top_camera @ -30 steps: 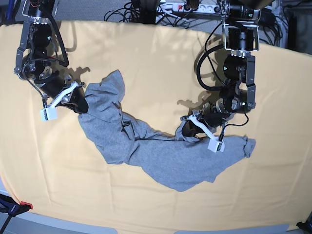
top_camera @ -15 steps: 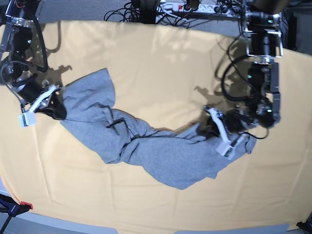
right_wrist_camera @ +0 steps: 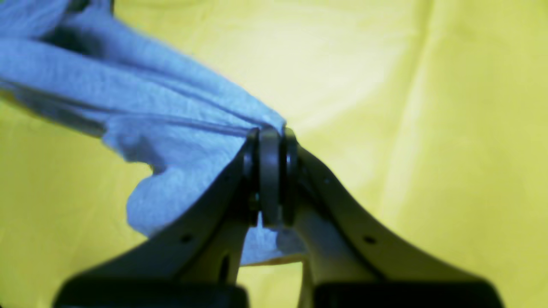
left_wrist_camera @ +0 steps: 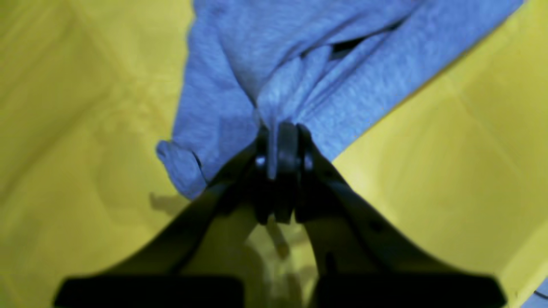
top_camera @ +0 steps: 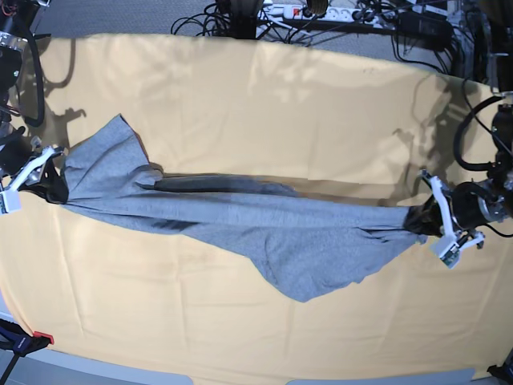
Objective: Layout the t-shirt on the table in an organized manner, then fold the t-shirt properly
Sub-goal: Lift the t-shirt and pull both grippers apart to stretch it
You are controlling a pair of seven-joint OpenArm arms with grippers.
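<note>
Heather-grey short-sleeved cotton t-shirt (top_camera: 240,220) is stretched out in a long band across the middle of the wide table covered in smooth pale yellow-orange cloth (top_camera: 256,104). Fabric is drawn taut between its two ends; a loose flap hangs down toward the near edge of the table below the shirt's middle, ending in a blunt point. A dark fold line runs along the shirt's upper edge near its centre. No lettering visible on the upward side.

At the shirt's end on the base view's right, the left gripper (top_camera: 430,218) has its black fingers pressed together on a bunched pinch of grey cloth. The left wrist view confirms this: the fabric (left_wrist_camera: 299,68) gathers into pleats that converge exactly at the closed tips of the left gripper (left_wrist_camera: 280,132), with a small rolled hem edge to one side.

At the shirt's opposite end, base view's left, the right gripper (top_camera: 50,183) likewise pinches the cloth, fingers closed on it. In the right wrist view the fabric (right_wrist_camera: 141,128) pulls in tense ridges into the closed tips of the right gripper (right_wrist_camera: 269,137), lifted well off the table cloth (right_wrist_camera: 428,107).

Beyond the far edge of the table: a tangle of black cables and a white power strip (top_camera: 309,12). A red-and-black clamp (top_camera: 24,341) sits at the table's near corner, beyond the shirt's right-gripper end.
</note>
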